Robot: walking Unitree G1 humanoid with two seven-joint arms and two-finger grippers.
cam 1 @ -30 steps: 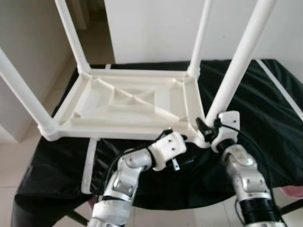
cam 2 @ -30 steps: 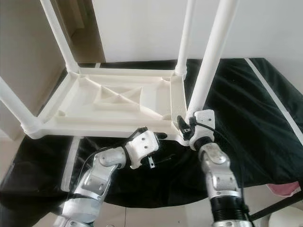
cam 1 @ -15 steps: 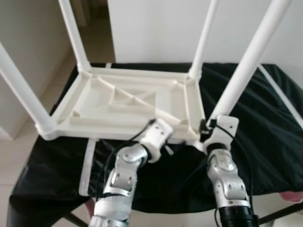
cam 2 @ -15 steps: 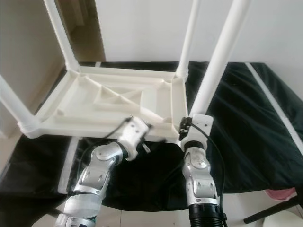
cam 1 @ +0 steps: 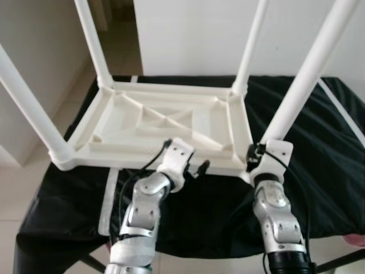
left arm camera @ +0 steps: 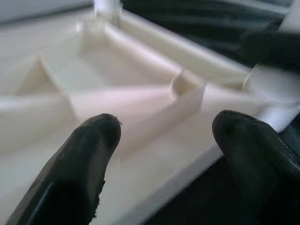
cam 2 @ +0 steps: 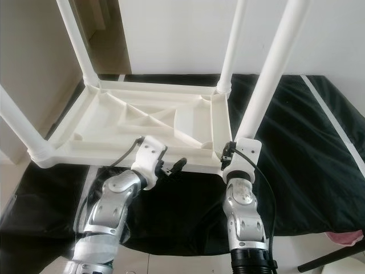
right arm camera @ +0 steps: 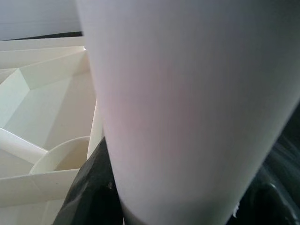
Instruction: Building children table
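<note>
Table [cam 1: 165,123] lies inverted, legs up; right claw [cam 1: 258,161] pinches near leg [cam 1: 302,85], left claw [left arm camera: 164,140] spread.

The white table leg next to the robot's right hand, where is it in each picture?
Left eye view: the table leg rises at the right, above the right gripper.
Right eye view: the same leg, right of centre.
Left wrist view: I cannot tell it apart there; the table's ribbed underside lies past the left gripper.
Right wrist view: the leg, very close.
Shared landmark: the ribbed underside.
</note>
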